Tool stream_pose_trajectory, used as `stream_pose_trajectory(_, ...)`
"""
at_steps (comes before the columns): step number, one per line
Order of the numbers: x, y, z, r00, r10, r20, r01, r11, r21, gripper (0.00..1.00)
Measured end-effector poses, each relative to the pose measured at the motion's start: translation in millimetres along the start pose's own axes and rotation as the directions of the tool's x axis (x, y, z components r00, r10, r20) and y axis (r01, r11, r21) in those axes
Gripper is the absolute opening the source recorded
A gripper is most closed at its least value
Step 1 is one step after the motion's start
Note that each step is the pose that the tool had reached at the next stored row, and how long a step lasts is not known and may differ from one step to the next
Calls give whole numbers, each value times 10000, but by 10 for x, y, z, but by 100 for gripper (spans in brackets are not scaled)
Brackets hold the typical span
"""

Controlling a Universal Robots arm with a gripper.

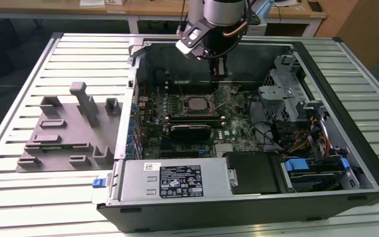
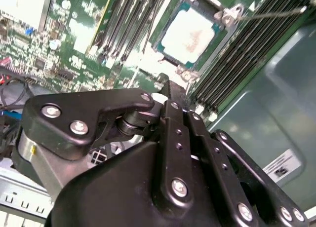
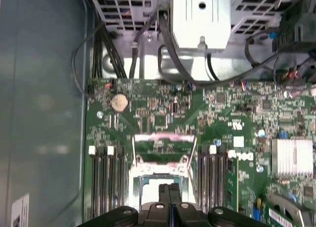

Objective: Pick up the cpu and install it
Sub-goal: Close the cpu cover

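The tool is hovering near the cpu, fingers together, holding nothing. The cpu is lying in its socket. I think any push should be soft and straight.

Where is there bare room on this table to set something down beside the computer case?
The slatted table is bare between the grey fixture block and its near edge, and in the strip on the exterior view's right of the computer case. Inside the case it is crowded: motherboard, cables, drive cage, and the gripper hanging near the cpu.
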State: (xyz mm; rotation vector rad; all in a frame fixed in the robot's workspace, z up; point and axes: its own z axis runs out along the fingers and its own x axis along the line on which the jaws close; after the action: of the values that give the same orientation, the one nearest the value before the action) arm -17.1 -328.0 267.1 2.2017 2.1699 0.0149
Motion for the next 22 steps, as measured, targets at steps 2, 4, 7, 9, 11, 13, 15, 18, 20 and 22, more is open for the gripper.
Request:
stream_pose_trajectory(2, 1, 57, 2, 10000, 1, 0, -1, 10000, 0, 11)
stream_pose_trajectory(4, 2, 117, 5, 10000, 0, 0, 0, 10000, 0, 11)
stream_pose_trajectory(7, 3, 211, 8, 10000, 0, 1, 0, 10000, 1, 11)
stream_pose_trajectory(9, 4, 269, 10, 10000, 0, 3, 0, 10000, 1, 11)
stream_pose_trajectory(11, 5, 326, 14, 10000, 0, 0, 0, 10000, 0, 11)
stream_pose_trajectory(13, 6, 383, 17, 10000, 0, -1, 0, 10000, 0, 11)
stream_pose_trajectory(15, 7, 435, 19, 10000, 1, -1, -1, 10000, 0, 11)
stream_pose_trajectory(18, 8, 514, 23, 10000, 0, 1, 0, 10000, 1, 11)
stream_pose_trajectory(20, 9, 555, 27, 10000, 1, 0, -1, 10000, 1, 11)
stream_pose_trajectory(22, 9, 570, 42, 10000, 0, 1, 0, 10000, 1, 11)
